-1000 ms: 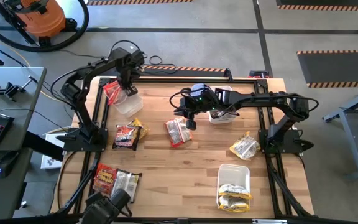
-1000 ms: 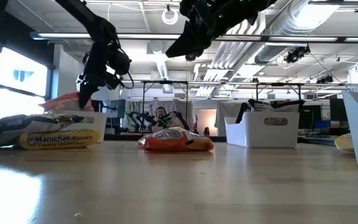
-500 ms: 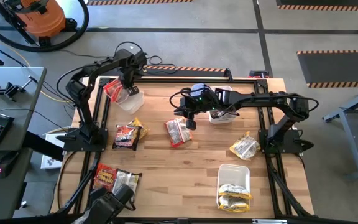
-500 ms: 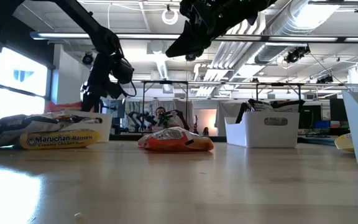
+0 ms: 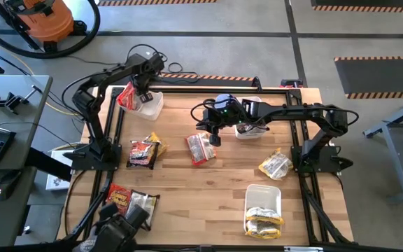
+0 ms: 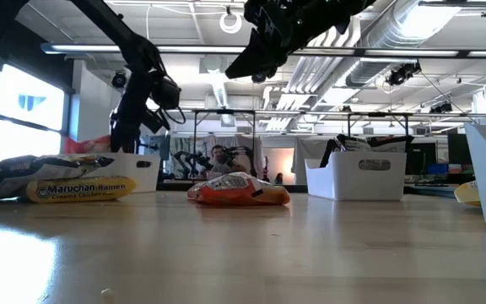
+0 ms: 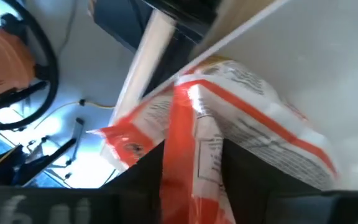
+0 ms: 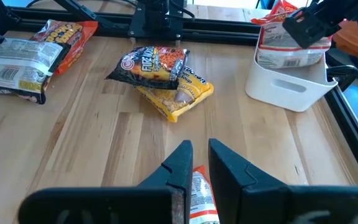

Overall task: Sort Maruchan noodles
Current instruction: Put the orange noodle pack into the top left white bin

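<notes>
The left gripper (image 5: 140, 89) hangs over the far-left bin (image 5: 152, 106), where a red packet (image 5: 126, 97) sits propped on the bin's outer rim, half in and half out. In the left wrist view the packet (image 7: 216, 118) lies between the dark fingers (image 7: 143, 168), but whether they pinch it or have let go I cannot tell. The main risk is that the packet, leaning on the rim, tips outward and drops off the table edge once released; a nudge from the fingers as they lift would do it.

The right gripper (image 5: 214, 138) hovers high over another red packet (image 5: 201, 148) mid-table, jaws pressed nearly together with nothing between them. Descending like that, it would push the packet flat or slide it instead of taking it. Other packets are spread about: a black-and-yellow pair (image 5: 144, 151) near the left arm's base, two (image 5: 130, 202) at the near-left corner, one (image 5: 275, 166) right of centre, and yellow ones in the near bin (image 5: 264, 208).

Compared with a second earlier, the left gripper has carried the packet and the bin has shifted slightly toward the far edge, and its jaws have begun to part; the right arm has not moved
</notes>
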Tool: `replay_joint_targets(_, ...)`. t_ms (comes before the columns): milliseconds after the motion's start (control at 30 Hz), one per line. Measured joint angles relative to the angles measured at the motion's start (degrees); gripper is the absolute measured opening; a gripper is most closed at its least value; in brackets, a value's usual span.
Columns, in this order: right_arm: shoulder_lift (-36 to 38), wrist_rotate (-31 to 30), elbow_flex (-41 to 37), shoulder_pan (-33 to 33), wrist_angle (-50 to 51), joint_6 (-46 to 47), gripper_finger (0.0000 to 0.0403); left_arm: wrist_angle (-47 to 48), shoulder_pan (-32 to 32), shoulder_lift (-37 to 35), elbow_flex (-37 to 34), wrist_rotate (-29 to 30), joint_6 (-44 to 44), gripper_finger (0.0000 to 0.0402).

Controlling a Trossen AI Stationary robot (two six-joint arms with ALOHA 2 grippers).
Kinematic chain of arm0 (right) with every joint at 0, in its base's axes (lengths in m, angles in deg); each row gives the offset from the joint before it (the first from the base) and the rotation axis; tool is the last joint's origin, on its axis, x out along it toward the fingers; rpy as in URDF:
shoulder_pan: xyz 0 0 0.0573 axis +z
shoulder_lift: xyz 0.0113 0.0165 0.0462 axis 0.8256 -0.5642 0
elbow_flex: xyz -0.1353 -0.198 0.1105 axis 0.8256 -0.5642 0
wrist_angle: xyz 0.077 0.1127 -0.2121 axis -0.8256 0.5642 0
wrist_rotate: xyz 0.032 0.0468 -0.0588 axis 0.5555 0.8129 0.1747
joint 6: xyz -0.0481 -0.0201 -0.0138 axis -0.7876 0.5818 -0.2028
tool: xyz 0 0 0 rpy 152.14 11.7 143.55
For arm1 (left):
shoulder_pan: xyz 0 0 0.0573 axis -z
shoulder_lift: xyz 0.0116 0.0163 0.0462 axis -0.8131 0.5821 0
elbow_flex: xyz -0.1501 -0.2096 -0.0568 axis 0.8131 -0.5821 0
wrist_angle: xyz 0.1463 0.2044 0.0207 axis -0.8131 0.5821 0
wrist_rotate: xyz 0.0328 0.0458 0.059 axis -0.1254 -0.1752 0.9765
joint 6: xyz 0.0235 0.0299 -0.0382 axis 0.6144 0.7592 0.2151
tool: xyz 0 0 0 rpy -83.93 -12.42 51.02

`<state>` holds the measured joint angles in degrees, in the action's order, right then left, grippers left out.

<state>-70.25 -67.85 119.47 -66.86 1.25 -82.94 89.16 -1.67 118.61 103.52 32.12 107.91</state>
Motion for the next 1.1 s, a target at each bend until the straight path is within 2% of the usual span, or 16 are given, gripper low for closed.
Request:
replay_joint_targets(100, 0.0, -0.01, 0.0, 0.0, -0.06, 0.0, 0.0032, -1.89, -0.14, -0.41, 0.0, -0.16, -0.14, 0.0133)
replay_joint_targets(233, 0.0, -0.02, 0.0, 0.0, -0.04, 0.15, 0.0032, -5.74, -0.44, -0.45, -1.96, -3.91, -1.13, 0.0135)
replay_joint_targets(433, 0.0, -0.02, 0.0, 0.0, 0.05, 0.05, 0.0032, -12.05, 0.11, -0.52, -8.02, -1.34, 0.03, 0.0135)
replay_joint_targets(600, 0.0, -0.02, 0.0, 0.0, 0.46, 0.0, 0.0032, -11.82, 1.09, -2.15, -8.41, 2.1, 2.34, 0.0136)
replay_joint_targets(700, 0.0, -0.02, 0.0, 0.0, 0.46, 0.0, 0.0032, -12.02, 1.55, -4.85, -7.29, 1.95, 3.33, 0.0136)
replay_joint_targets(967, 0.0, -0.02, 0.0, 0.0, 0.33, 0.0, 0.0032, -11.64, 0.78, -11.87, -5.3, -5.68, 1.85, 0.0135)
replay_joint_targets(1033, 0.0, -0.02, 0.0, 0.0, 0.35, 0.0, 0.0032, -10.64, 0.96, -13.31, -5.29, -11.83, 1.1, 0.0131)
replay_joint_targets(1100, 0.0, -0.02, 0.0, -0.01, 0.33, -0.02, 0.0032, -9.43, 1.87, -14.45, -5.27, -20.71, 1.14, 0.0121)
